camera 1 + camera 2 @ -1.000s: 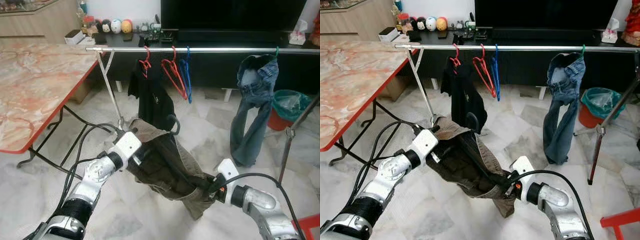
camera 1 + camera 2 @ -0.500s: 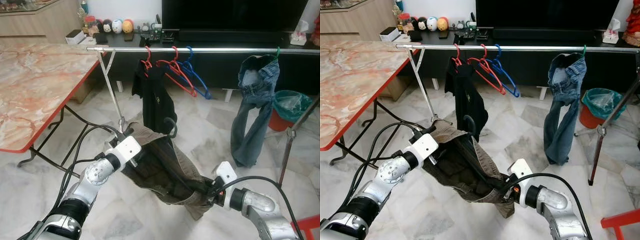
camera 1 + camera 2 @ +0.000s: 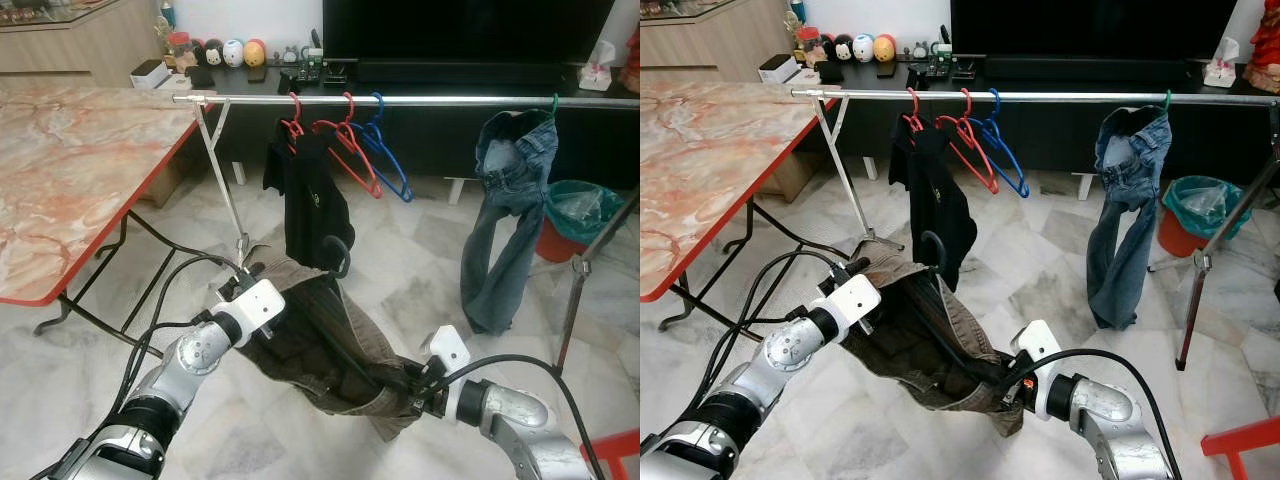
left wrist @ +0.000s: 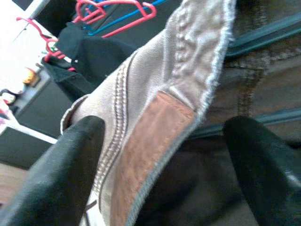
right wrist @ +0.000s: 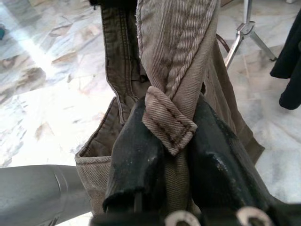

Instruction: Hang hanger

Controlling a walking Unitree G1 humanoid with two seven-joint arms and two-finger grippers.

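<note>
Olive-brown trousers on a black hanger hang low between my two arms, and the hanger's hook stands up above the waistband. My left gripper is at the trousers' left end, fingers spread wide with the waistband lying between them. My right gripper is shut on a twisted fold of the waistband at the right end. The steel rail runs across, well above and beyond the trousers.
On the rail hang a black garment on a red hanger, an empty red hanger, a blue hanger and jeans. A marble table stands left. A green bin and the rack's leg stand right.
The empty red and blue hangers swung out to the right and are coming back. The trousers and both grippers have stayed at about the same height.
</note>
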